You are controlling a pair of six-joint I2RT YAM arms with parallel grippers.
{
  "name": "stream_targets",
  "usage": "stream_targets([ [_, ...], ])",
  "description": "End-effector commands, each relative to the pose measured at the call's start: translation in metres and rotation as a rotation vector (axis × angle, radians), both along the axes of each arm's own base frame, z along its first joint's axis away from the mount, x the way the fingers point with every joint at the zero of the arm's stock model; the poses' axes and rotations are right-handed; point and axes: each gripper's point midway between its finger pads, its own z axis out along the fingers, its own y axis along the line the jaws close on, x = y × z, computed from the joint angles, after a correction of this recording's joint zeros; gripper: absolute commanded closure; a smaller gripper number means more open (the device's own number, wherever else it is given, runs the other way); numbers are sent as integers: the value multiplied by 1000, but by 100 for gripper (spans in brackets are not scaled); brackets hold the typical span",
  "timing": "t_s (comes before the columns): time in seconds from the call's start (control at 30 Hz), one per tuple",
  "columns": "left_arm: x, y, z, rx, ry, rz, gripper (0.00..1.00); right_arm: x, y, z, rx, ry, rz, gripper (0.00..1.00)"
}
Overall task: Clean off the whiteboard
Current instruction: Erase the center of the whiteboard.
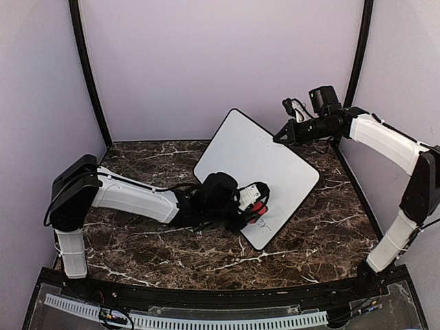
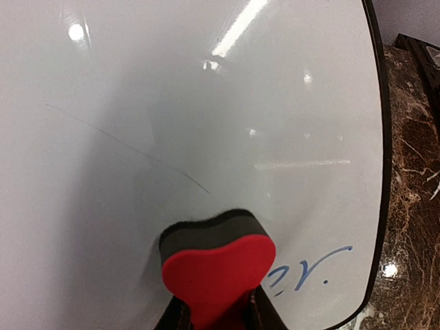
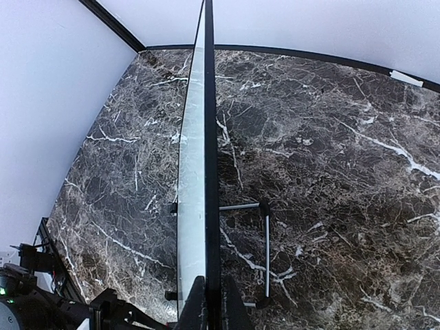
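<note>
Roughly central on the counter (image 1: 137, 240), the whiteboard (image 1: 254, 155) sits tilted, its back-right edge clamped in the right end effector (image 1: 281, 135). The left end effector (image 1: 256, 203), clamped on a red eraser (image 2: 216, 265), presses it beside blue writing (image 2: 309, 270).

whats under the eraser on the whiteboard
The red eraser, gripped by the left end effector, sits against the whiteboard. Blue marker strokes show just right of it. Its dark felt covers the patch beneath, so any writing there is hidden.
</note>
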Motion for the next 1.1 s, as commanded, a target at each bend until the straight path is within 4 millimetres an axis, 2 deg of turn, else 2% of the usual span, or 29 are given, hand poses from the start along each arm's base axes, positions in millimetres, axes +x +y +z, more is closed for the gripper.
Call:
stream_targets([
  [0.0,57,55,-46,171,-21,245,100,-21,8,-14,-11,99,12,100],
  [0.33,77,72,-46,188,-36,313,100,-21,10,-17,-14,105,14,100],
  [0.5,74,68,-47,187,-19,279,100,-20,10,-16,-14,103,14,100],
  [0.73,43,49,-35,179,-32,160,100,-21,11,-17,-16,104,16,100],
  [0.93,-8,24,-30,155,-15,-5,100,-22,12,-18,-17,107,20,100],
  [1.07,-33,12,-30,144,-3,-79,100,-22,13,-18,-18,108,22,100],
])
